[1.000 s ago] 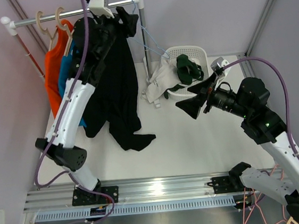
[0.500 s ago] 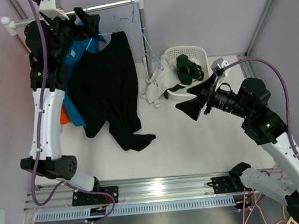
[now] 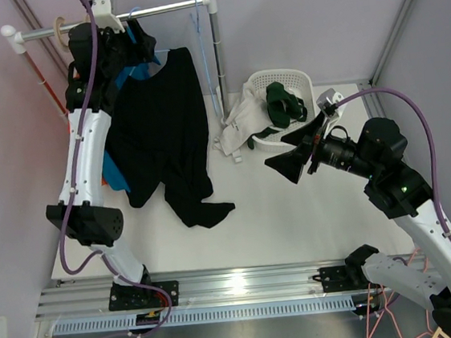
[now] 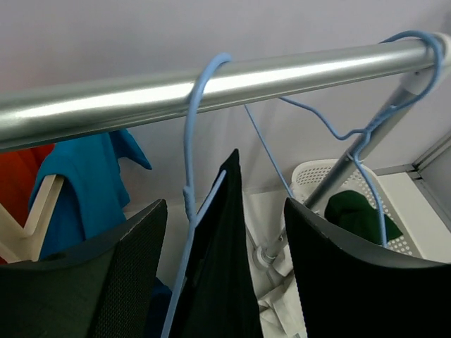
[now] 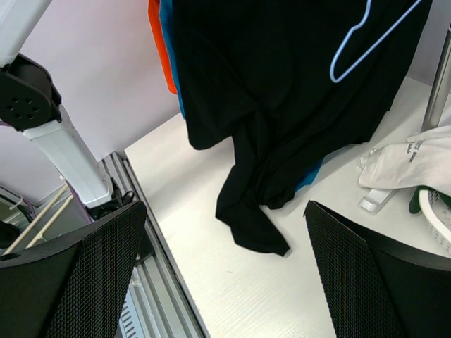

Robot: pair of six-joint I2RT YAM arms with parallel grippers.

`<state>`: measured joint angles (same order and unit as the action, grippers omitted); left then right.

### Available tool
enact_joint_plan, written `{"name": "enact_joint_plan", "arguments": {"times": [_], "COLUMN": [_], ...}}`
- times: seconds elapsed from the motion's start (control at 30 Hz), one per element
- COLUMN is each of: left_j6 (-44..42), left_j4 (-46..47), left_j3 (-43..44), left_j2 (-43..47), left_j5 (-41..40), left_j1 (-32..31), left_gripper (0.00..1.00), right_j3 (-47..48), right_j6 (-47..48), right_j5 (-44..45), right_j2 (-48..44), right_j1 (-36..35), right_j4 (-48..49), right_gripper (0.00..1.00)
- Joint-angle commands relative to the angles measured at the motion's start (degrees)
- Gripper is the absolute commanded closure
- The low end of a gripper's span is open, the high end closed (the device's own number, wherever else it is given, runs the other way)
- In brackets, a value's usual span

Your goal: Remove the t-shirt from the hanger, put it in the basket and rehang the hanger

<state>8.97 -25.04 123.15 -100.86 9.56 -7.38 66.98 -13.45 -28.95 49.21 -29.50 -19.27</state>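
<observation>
At the rail [image 4: 296, 70], between the spread fingers [image 4: 91, 282] of the left tool [image 4: 224, 211]: one black t-shirt [image 4: 225, 296], hung on a light-blue wire hanger [image 4: 189, 162], hook over the rail; tool open, one finger on each side of cloth and wire; whether either touched could not be told; lower end of the t-shirt trailed onto the white bench [image 3: 294, 210] well below that tool.
Left of the left tool, on the same rail: one blue garment [image 4: 84, 183]; one orange garment [image 4: 17, 183] beyond it.
Right of the left tool: one bare light-blue hanger [image 4: 366, 134], hooked at the rail's end.
Below and farther right: one white basket [image 4: 320, 172], holding a dark green garment [image 4: 359, 218]; one white garment [image 3: 240, 119] draped over its rim onto the bench.
Right tool [image 3: 280, 150]: open wide, gripping nothing; held above the bench just beside the basket, well apart from the t-shirt.
</observation>
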Motion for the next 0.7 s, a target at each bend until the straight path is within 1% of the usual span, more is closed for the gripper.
{"name": "enact_joint_plan", "arguments": {"times": [0.0,0.1,0.23,0.33,0.4,0.43,0.53,0.6,0.67], "left_j6": [-1.1,-1.2,-0.2,0.6,0.5,0.3,-0.3,-0.1,-0.1], "left_j4": [-0.9,-1.9,-1.9,-2.0,-2.2,-2.2,-2.6,-2.7,-2.8], "left_j3": [4.9,6.4,6.4,6.4,6.5,6.4,6.4,6.3,6.2], "left_j2": [-1.4,-3.1,-4.4,-5.0,-5.4,-5.5,-5.7,-5.6,-5.7], "left_j5": [-2.0,-2.6,-2.6,-2.6,-3.0,-3.0,-2.9,-2.4,-2.4], "left_j1": [1.0,1.2,1.4,1.4,1.4,1.4,1.4,1.4,1.4], "left_gripper": [0.29,0.3,0.35,0.41,0.44,0.51,0.65,0.66,0.7], "right_j3": [1.3,1.1,0.7,0.6,0.7,0.5,0.4,0.3,0.3], "right_j6": [0.4,0.7,0.7,0.5,0.4,0.3,0.4,0.4,0.3], "right_j5": [-0.6,-0.6,-0.4,-0.4,-0.7,-0.8,-0.7,-0.7,-0.8], "right_j2": [-0.3,-0.1,0.2,0.6,1.0,1.0,1.0,1.0,1.1], "right_j1": [0.0,0.0,0.0,0.1,0.0,0.0,0.1,0.0,0.1], "right_j4": [-0.1,-0.1,0.4,0.8,1.2,1.2,1.2,1.4,1.5], "right_gripper": [0.01,0.0,0.01,0.0,0.01,0.0,0.01,0.01,0.01]}}
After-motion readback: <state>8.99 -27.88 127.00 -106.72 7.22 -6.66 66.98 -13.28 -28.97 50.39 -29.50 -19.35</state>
